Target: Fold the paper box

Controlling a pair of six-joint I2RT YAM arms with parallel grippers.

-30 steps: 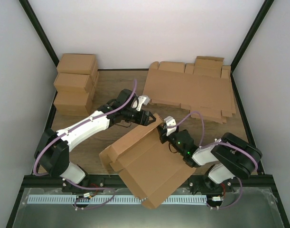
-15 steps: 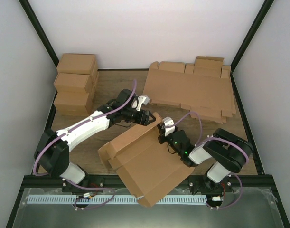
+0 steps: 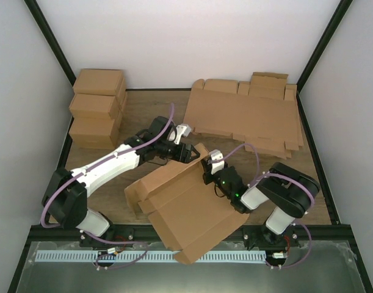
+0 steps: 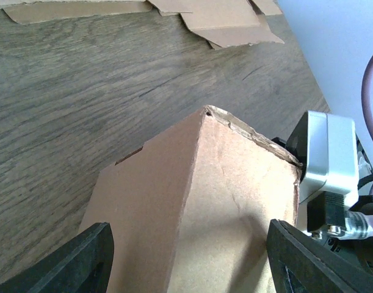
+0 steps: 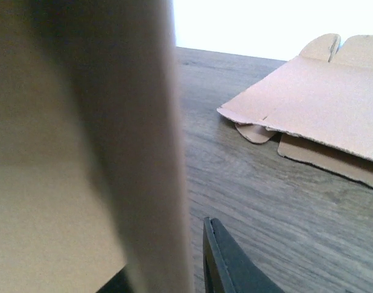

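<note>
The paper box [image 3: 186, 207], half raised at the near centre of the counter [image 3: 143, 113], has slid slightly left. The right claw [image 3: 206, 174] pushes in with a wall between its fingers; whether it is clamped cannot be told. The left claw [image 3: 185, 152] straddles the far corner, fingers apart. The fold appears to have barely advanced.

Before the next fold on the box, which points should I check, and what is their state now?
1. Left hand open, its fingers either side of the paper box's far corner: ok.
2. Right hand gripping the box's right wall: cannot tell.
3. Box wholly over the table: not ok, its near corner passes the near edge.
4. Box apart from the stack of flat blanks: ok.
</note>
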